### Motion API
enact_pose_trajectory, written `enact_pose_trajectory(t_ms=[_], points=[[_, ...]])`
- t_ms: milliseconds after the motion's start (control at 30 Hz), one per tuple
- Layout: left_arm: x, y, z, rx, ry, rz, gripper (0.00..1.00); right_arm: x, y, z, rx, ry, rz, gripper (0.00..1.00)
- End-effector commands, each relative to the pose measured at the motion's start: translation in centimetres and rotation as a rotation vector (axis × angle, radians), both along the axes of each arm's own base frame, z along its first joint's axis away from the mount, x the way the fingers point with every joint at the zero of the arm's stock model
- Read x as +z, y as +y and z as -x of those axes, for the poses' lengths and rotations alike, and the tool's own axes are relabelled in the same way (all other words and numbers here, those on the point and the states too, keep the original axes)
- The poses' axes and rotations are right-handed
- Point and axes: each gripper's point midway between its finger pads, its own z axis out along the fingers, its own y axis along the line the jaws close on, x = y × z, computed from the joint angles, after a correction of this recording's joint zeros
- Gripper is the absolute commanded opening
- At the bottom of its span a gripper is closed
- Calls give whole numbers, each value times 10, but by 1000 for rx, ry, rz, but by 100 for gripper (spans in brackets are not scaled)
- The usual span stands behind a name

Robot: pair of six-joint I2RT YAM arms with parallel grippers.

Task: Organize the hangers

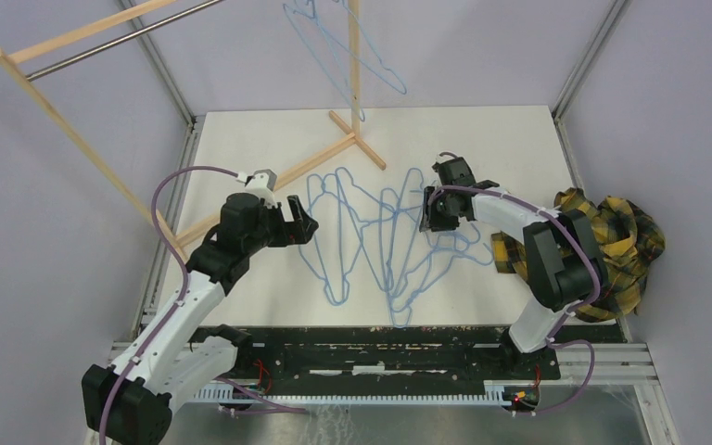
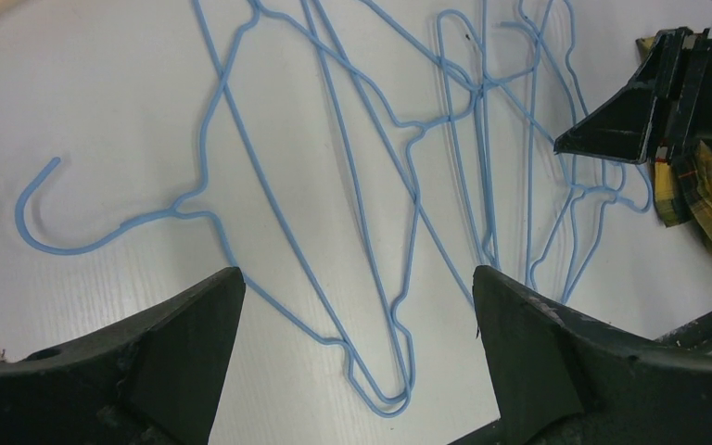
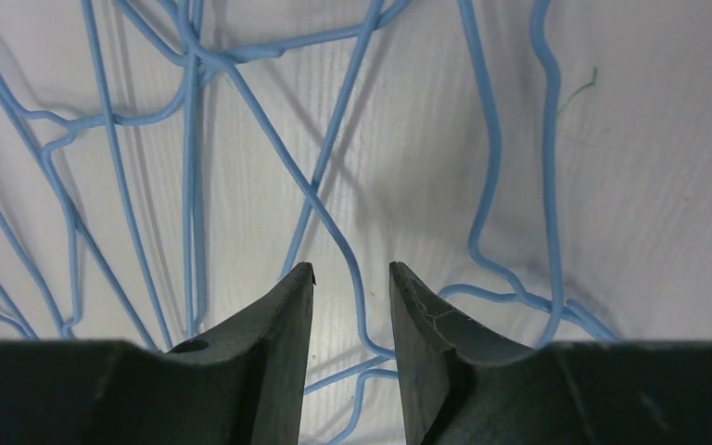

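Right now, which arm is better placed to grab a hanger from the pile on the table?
Probably the right. The right gripper is low over the blue wire hangers, straddling one wire. The left gripper is wide open beside the pile's left edge, holding nothing.

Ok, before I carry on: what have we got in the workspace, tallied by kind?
Light-blue hangers in the tangled pile: at least 4; overlaps hide the exact number
Light-blue hangers hung up: looks like 2
Wooden rack: 1
Yellow plaid cloth: 1
Total: at least 8
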Motion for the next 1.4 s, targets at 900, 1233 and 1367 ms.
enact_pose_trajectory(t_ms=[900, 1233, 1367], points=[[-30, -16, -4, -28, 45, 72, 99, -7, 7, -99, -135, -85, -94, 43], [-31, -17, -3, -30, 50, 72, 99, 16, 4, -102, -136, -124, -87, 10], [-34, -16, -4, -29, 56, 67, 99, 40, -2, -101, -146, -174, -85, 1]])
